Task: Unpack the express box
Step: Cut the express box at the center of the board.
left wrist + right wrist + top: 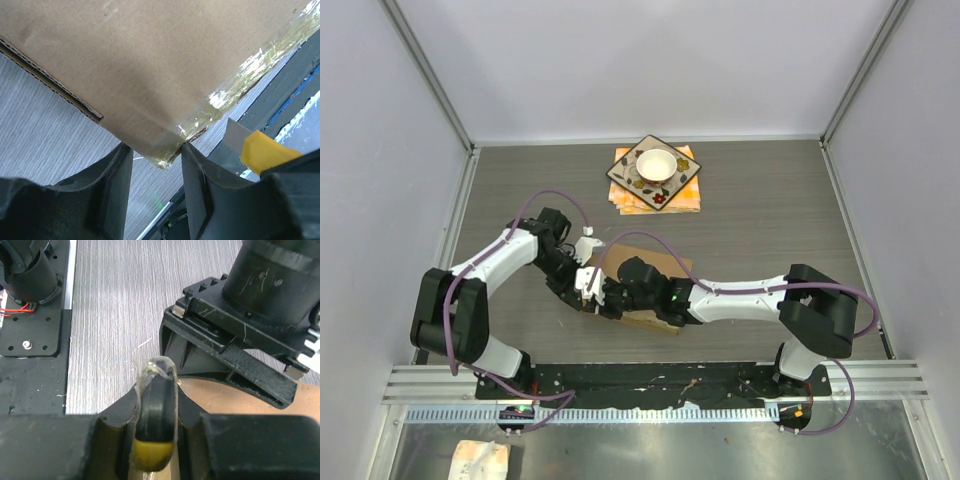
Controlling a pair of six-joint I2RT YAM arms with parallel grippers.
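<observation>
Near edge: a black base plate (650, 382) is carrying both arm bases; a crumpled pale scrap (480, 460) is lying below it at the near left, well apart from the work.
Table: the grey wood-grain table (770, 210) is bearing everything else.
Express box: the express box (665, 265) is lying flat near the middle of the table, just beyond the bases; the right arm is stretching across it and hiding most of its top; clear tape (240, 70) is running along one edge and wrapping the near-left corner.
Left gripper: the left gripper (156, 146) is sitting at that taped corner; its fingers (117, 185) are standing about half apart with the corner poking in between; the tips are meeting the box's edges, but whether they are pinching I cannot tell.
Right gripper: the right gripper (155, 402) is clamping narrowly on a yellow-and-black cutter (155, 440); bits of clear tape are clinging to the cutter's tip; its blade is pointing near the taped edge, touching or not I cannot tell.
In the way: both grippers are crowding the same corner; the left gripper's body is standing just ahead of the cutter; purple cables (555, 195) are looping over the arms.
Far side: an orange-patterned square plate (630, 180) is holding a white bowl (656, 165) and resting on orange cloths (685, 200), well apart from the box.
</observation>
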